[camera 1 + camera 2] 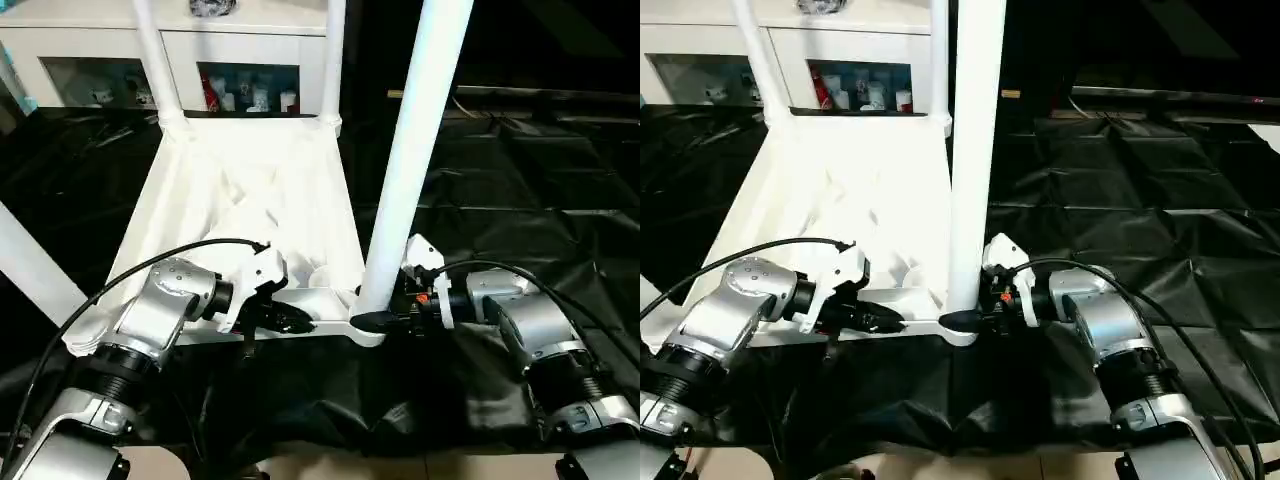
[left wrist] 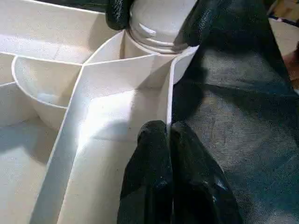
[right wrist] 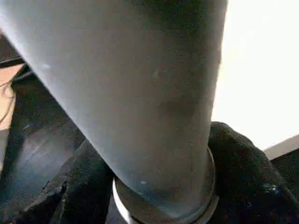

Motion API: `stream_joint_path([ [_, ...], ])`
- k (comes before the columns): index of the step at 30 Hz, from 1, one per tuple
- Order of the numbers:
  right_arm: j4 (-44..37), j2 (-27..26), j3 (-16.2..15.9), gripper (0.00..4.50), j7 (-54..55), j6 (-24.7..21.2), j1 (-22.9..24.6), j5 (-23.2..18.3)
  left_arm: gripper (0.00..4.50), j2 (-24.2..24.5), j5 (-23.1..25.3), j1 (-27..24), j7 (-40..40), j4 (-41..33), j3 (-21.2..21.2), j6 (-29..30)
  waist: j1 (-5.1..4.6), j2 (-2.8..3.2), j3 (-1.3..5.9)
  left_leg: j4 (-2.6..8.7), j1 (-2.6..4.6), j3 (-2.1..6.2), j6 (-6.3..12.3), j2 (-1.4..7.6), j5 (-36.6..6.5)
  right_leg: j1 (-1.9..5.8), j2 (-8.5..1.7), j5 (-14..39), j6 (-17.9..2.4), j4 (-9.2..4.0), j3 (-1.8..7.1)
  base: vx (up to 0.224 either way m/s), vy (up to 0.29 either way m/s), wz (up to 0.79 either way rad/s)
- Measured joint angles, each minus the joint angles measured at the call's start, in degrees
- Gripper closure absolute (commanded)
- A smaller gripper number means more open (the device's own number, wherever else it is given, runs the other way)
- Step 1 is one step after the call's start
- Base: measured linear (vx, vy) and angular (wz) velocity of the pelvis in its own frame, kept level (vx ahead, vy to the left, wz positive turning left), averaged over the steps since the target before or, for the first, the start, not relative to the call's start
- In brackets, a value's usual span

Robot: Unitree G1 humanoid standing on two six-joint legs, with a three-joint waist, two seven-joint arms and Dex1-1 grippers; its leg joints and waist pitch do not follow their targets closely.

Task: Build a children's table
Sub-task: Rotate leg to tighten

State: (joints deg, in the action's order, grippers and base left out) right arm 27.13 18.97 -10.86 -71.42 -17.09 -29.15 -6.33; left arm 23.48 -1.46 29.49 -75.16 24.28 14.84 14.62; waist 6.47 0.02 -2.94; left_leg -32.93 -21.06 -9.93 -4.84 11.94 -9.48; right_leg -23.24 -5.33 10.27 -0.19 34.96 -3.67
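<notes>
Right pincer (image 1: 372,320) level around leg (image 1: 415,150) base

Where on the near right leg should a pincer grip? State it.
Low on the near right leg, just above its corner socket, coming level from the right where the right pincer is. The upright round tube fits between two fingers; ribs crowd the other side.

A crinkled black plastic sheet (image 1: 520,180) covers the work surface, its folds catching the light. Behind it stands a white glass-door cabinet (image 1: 120,45) with small figurines (image 1: 250,98) on its shelf. A light floor strip (image 1: 330,467) shows nearest the camera.
</notes>
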Motion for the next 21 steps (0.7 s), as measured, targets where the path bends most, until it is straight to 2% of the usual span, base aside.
stream_joint_path([
  [3,2.6,-2.8,2.9,1.92,7.5,0.7,-0.4,0.5,4.50,-1.9,0.8,0.5,5.1,1.6,-1.4,0.0,-0.40,-0.03,0.02,0.00,0.10,0.03,-0.01,-0.01,0.0,0.06,0.00,-0.1,-0.1,0.02,0.00,0.000,0.000,0.00],
  [4,5.1,-5.1,4.8,1.92,13.1,1.5,-1.2,0.6,4.50,-3.2,1.6,1.4,8.4,3.1,-1.9,0.3,-0.94,-0.07,0.03,-0.01,0.18,0.04,-0.01,-0.01,0.0,0.08,0.01,-0.1,-0.1,0.03,0.00,0.000,0.000,0.00],
  [6,7.5,-7.3,6.7,1.93,20.1,2.5,-2.4,1.2,4.50,-5.1,2.5,2.6,12.2,4.6,-2.2,0.7,-1.68,-0.07,0.01,0.02,0.15,0.06,-0.01,-0.03,0.0,0.00,0.01,-0.1,-0.1,-0.02,0.00,-0.030,-0.003,-0.02],
  [12,13.0,-13.4,11.5,1.94,37.9,4.7,-5.1,1.5,4.50,-11.1,3.5,4.5,23.6,7.5,-3.9,2.6,-1.99,-0.07,0.02,0.05,0.14,0.12,-0.02,-0.04,0.0,0.00,0.02,-0.1,-0.1,0.02,-0.02,0.000,0.000,0.00],
  [15,14.6,-15.2,13.0,1.94,42.8,6.3,-5.9,1.9,4.50,-12.8,3.8,4.5,26.5,7.5,-4.5,3.0,-2.06,-0.06,0.03,0.05,0.09,0.11,-0.03,-0.04,0.0,0.00,0.03,-0.1,-0.1,-0.01,-0.01,0.000,0.000,0.00],
  [17,15.3,-15.4,13.0,1.38,43.1,7.9,-6.0,2.3,4.50,-13.1,3.8,4.5,26.6,7.4,-4.4,3.0,-2.05,-0.06,0.03,0.05,0.06,0.10,-0.03,-0.03,0.0,-0.01,0.03,-0.2,-0.1,-0.01,-0.01,0.026,0.004,0.00],
  [21,15.7,-15.4,13.0,1.08,41.6,9.1,-6.0,2.4,4.50,-12.9,4.0,4.4,26.1,6.8,-4.2,3.1,-2.06,-0.04,0.04,0.05,0.02,0.08,-0.02,-0.03,0.0,-0.02,0.03,-0.1,0.0,-0.03,0.00,0.000,0.000,0.00],
])
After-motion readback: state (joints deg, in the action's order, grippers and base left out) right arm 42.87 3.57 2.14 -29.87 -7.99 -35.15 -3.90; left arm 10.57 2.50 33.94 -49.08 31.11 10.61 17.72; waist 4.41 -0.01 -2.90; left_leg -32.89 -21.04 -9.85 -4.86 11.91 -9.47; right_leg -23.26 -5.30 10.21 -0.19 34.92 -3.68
